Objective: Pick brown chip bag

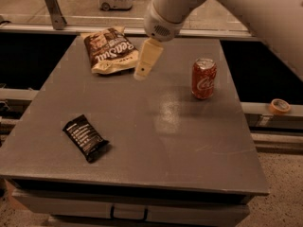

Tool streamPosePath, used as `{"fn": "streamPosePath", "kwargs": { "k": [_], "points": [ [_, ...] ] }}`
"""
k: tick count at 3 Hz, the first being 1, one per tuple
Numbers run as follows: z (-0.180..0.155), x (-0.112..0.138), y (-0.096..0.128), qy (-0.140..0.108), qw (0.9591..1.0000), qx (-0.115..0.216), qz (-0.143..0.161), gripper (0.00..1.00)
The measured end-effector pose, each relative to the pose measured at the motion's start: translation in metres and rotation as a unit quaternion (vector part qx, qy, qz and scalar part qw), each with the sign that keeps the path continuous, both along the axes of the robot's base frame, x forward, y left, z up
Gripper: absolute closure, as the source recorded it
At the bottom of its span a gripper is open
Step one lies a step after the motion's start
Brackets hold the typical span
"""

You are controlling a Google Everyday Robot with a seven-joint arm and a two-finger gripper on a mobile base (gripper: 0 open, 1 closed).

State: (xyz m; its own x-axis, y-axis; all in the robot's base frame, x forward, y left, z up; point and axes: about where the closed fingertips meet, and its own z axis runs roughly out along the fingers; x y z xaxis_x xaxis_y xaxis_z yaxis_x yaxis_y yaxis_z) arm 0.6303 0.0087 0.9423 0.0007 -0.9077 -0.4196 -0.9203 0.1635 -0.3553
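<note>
The brown chip bag [109, 50] lies flat at the far left of the grey table [156, 126], dark brown with white script and cream edges. My gripper [142, 72] hangs from the white arm, just right of the bag's right edge and above the table. It shows as one cream finger pointing down, close to the bag but apart from it. Nothing is held in it.
A red cola can [203, 78] stands upright to the right of the gripper. A small black wrapped bar [85, 137] lies near the front left. A tape roll [279, 106] sits on a ledge off the table's right side.
</note>
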Motion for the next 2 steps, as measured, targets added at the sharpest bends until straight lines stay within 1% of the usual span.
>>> {"fn": "streamPosePath", "kwargs": {
  "k": [1,2],
  "points": [
    [-0.028,0.058,0.028,0.012,0.9998,0.01,-0.014,0.0],
    [-0.058,0.102,0.042,0.034,0.998,0.031,-0.043,0.0]
  ]
}}
